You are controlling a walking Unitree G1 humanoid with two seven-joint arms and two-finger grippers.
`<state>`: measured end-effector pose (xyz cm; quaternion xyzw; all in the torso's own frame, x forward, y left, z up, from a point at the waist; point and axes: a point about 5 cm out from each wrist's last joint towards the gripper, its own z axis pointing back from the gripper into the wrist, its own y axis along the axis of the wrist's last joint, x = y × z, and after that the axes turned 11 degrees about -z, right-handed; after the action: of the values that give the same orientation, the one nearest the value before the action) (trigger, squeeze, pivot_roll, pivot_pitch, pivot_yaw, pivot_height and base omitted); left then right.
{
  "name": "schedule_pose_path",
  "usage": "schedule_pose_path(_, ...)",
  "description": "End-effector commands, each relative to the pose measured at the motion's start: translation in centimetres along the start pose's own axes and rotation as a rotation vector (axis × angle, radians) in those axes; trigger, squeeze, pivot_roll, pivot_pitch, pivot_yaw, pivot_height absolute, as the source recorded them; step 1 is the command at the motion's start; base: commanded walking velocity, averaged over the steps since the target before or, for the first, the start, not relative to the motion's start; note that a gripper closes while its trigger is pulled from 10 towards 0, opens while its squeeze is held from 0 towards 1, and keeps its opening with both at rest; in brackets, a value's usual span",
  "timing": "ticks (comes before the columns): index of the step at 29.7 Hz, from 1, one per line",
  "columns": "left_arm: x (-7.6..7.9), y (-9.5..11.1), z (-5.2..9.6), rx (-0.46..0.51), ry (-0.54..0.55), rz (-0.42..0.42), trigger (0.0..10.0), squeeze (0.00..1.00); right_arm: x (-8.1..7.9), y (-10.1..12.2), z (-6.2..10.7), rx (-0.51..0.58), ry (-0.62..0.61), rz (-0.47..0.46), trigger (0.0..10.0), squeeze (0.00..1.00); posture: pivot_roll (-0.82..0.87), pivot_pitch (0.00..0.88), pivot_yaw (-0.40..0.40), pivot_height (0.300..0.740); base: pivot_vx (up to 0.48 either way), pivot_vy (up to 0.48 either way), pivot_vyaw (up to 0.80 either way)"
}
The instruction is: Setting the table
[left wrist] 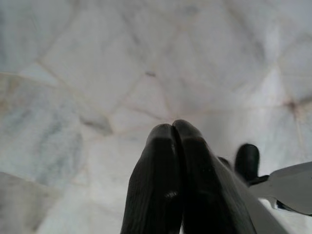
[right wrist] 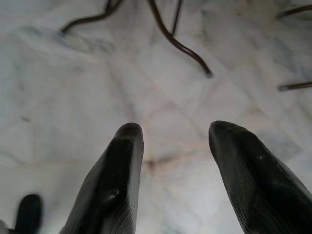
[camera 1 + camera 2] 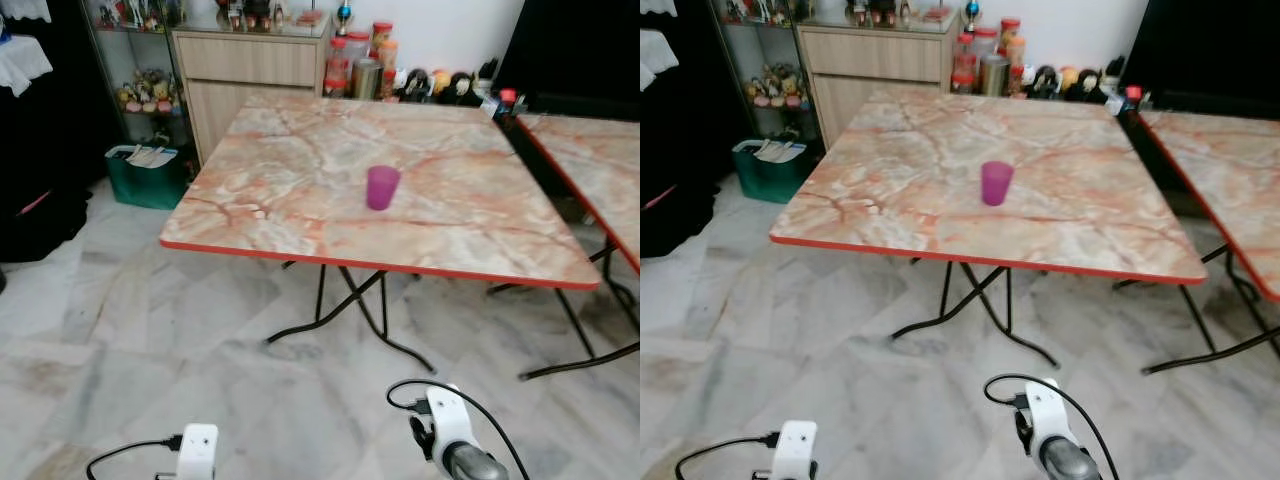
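You are looking at a square counter with a pink and cream marble top and a red edge (image 3: 300, 190). It stands on thin black folding legs (image 3: 350, 310) on a pale grey marble tile floor (image 3: 130, 330).

A small purple plastic cup (image 3: 382, 187) stands upright on the counter. It sits near the middle, a bit toward the near edge, with bare counter all around it.

Your two arms hang low by the floor, well apart from the counter. Your left pincer (image 1: 174, 127) points down at the tiles. Its two black fingers (image 1: 156, 180) are pressed tight together and hold nothing. Your right pincer (image 2: 173, 134) also points down at the floor. Its two black fingers (image 2: 117, 175) stand wide apart with only tiles between them. In the right wrist view you can see the feet of the black legs on the floor just ahead.

A second counter with the same marble top and red edge (image 3: 590, 160) stands to your right, just beside the first one. Behind the counter is a light wooden cabinet with a drawer (image 3: 250, 70). Next to it, some jars with red lids (image 3: 355, 55) sit in a row by the white wall. A green box with papers in it (image 3: 148, 175) rests on the floor to your left.
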<state>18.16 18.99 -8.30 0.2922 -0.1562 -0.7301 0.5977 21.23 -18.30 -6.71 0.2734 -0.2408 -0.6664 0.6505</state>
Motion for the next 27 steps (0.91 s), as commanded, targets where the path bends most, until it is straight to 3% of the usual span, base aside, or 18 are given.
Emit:
schedule_pose_path(1, -0.3, -0.1, 0.0, -0.001, 0.010, 0.003, 10.0, 0.00, -0.5, 0.5, -0.2, 0.013, 0.014, -0.002, 10.0, 0.00, 0.03, 0.000, -0.077, 0.719, 0.000, -0.398, 0.00)
schedule_pose_path(7, -0.5, 1.0, -0.1, 0.053, 0.018, 0.021, 10.0, 0.00, -0.6, 0.4, -0.2, 0.012, 0.016, -0.001, 10.0, 0.00, 0.03, 0.000, -0.078, 0.719, 0.000, -0.045, 0.00)
schedule_pose_path(11, -1.5, 3.1, -0.3, 0.147, 0.058, 0.041, 10.0, 0.00, -0.6, 0.4, -0.2, 0.012, 0.016, -0.001, 10.0, 0.00, 0.03, 0.000, -0.078, 0.719, 0.000, 0.000, 0.00)
schedule_pose_path(17, -3.8, 8.7, -0.2, 0.400, 0.138, 0.104, 10.0, 0.00, -0.6, 0.4, -0.2, 0.014, 0.017, -0.002, 10.0, 0.00, 0.03, 0.000, -0.082, 0.719, 0.000, 0.000, 0.00)
schedule_pose_path(18, -3.8, 8.7, -0.2, 0.400, 0.138, 0.104, 10.0, 0.00, -0.6, 0.4, -0.2, 0.014, 0.017, -0.002, 10.0, 0.00, 0.03, 0.000, -0.082, 0.719, 0.000, 0.000, 0.00)
schedule_pose_path(20, -4.2, 12.4, 0.4, 0.567, 0.136, 0.108, 10.0, 0.00, -0.6, 0.4, -0.2, 0.014, 0.017, -0.002, 10.0, 0.00, 0.03, 0.000, -0.082, 0.719, 0.000, 0.000, 0.00)
schedule_pose_path(21, -4.2, 12.4, 0.4, 0.567, 0.136, 0.108, 10.0, 0.00, -0.6, 0.4, -0.2, 0.014, 0.017, -0.002, 10.0, 0.00, 0.03, 0.000, -0.082, 0.719, 0.000, 0.000, 0.00)
schedule_pose_path(22, -4.3, 13.9, 0.7, 0.626, 0.137, 0.104, 10.0, 0.00, -0.6, 0.4, -0.2, 0.014, 0.018, -0.002, 10.0, 0.00, 0.03, 0.000, -0.082, 0.719, 0.000, 0.000, 0.00)
schedule_pose_path(24, -4.3, 14.9, 1.0, 0.665, 0.136, 0.103, 10.0, 0.00, -0.6, 0.5, -0.2, 0.015, 0.018, -0.002, 10.0, 0.00, 0.03, 0.000, -0.082, 0.719, 0.000, 0.000, 0.00)
schedule_pose_path(26, -4.1, 18.3, 2.0, 0.803, 0.129, 0.119, 10.0, 0.00, -0.7, 0.4, -0.2, 0.015, 0.017, -0.004, 10.0, 0.00, 0.03, 0.000, -0.079, 0.719, 0.000, 0.000, 0.00)
schedule_pose_path(27, -4.0, 18.9, 2.3, 0.828, 0.129, 0.120, 10.0, 0.00, -0.8, 0.4, -0.2, 0.014, 0.017, -0.004, 10.0, 0.00, 0.03, 0.000, -0.076, 0.719, 0.000, 0.000, 0.00)
